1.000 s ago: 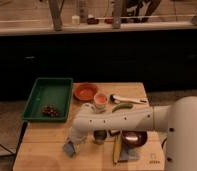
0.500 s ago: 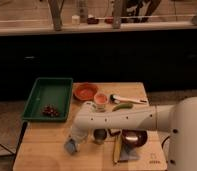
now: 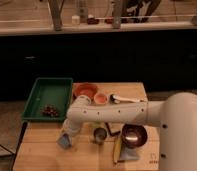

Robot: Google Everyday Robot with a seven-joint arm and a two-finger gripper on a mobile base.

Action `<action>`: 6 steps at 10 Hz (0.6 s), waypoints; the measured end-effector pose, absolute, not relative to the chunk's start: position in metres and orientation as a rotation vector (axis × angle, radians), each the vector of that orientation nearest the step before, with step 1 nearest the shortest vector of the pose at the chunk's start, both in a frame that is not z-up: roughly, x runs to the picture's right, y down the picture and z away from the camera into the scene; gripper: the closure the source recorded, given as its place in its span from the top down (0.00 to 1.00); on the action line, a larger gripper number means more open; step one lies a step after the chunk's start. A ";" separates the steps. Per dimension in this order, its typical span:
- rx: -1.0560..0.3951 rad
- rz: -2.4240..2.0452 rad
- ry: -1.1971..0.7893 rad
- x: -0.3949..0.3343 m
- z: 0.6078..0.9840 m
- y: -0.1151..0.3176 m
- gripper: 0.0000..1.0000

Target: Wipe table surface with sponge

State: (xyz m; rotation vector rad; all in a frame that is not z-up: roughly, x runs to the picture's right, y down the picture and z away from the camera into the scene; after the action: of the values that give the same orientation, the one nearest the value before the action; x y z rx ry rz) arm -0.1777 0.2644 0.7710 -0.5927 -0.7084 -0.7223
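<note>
A pale-blue sponge [image 3: 65, 141] is seen under the white arm's gripper [image 3: 68, 135], lower left, on the tan plank-grained table [image 3: 42, 152]; the tray [image 3: 47, 98] is green.

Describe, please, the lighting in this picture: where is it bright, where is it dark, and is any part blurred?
Camera view: warm dim light falls on the table surface; the cabinet front behind is nearly black, the counter above brighter. The whole frame is soft. The gripper hangs low at the table's left part on the sponge, both blurred. The green tray shows no glare.
</note>
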 end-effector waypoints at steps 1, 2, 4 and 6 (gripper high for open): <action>-0.584 -0.769 -0.746 -0.198 0.764 0.265 0.00; -0.579 -0.798 -0.772 -0.208 0.757 0.269 0.00; -0.578 -0.851 -0.821 -0.221 0.734 0.288 0.00; -0.580 -0.893 -0.856 -0.216 0.720 0.300 0.00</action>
State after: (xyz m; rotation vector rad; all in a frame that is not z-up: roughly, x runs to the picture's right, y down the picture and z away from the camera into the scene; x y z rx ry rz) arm -0.2159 0.3001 0.7203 -0.5800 -0.8564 -0.8933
